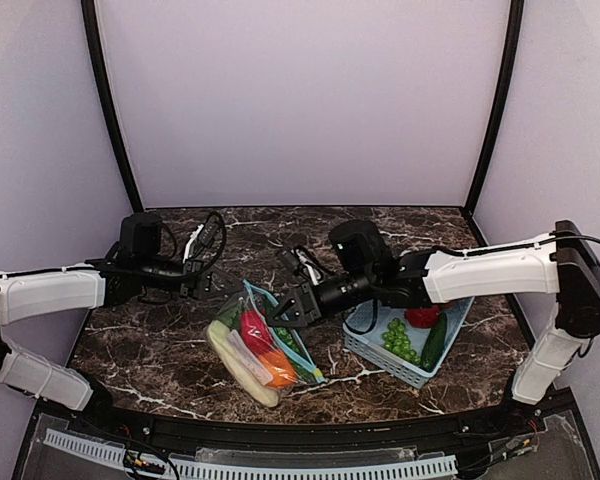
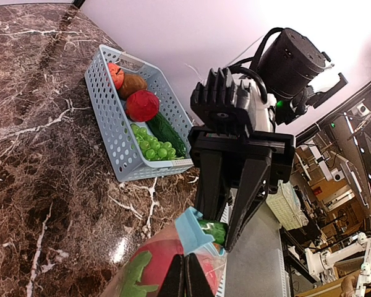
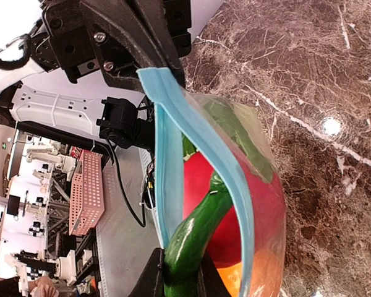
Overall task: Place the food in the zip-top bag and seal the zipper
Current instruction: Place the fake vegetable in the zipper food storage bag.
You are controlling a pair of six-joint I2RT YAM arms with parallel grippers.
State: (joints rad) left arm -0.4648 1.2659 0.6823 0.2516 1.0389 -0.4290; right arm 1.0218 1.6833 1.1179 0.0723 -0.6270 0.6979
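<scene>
Pinching one corner of the clear bag (image 1: 242, 352) at its mouth, the left arm's fingers (image 2: 173, 284) are clenched tight on the plastic and hold that end up above the dark marbled worktop (image 1: 160, 350). Opposite them, the right arm's fingers (image 2: 209, 179) grasp a long, glossy green pepper (image 3: 188, 238) right at the opening, between the two halves of the blue zipper strip (image 3: 164, 161), which stand apart and leave the mouth open. The bag lies near the front middle of the worktop, between the two arms and just left of a light blue lattice basket (image 1: 380, 352). Inside the bag are a long cream-white squash (image 1: 238, 370) along its left side, a red pepper (image 1: 254, 328) near the mouth and an orange (image 1: 278, 368) lower down. The basket holds a bunch of green grapes (image 1: 400, 340), a dark cucumber (image 1: 435, 343) and a red round piece (image 1: 422, 317); the left wrist view also shows a brown piece and a small red-orange one at the basket's far end. Bag and basket sit close together, though whether they touch cannot be told.
</scene>
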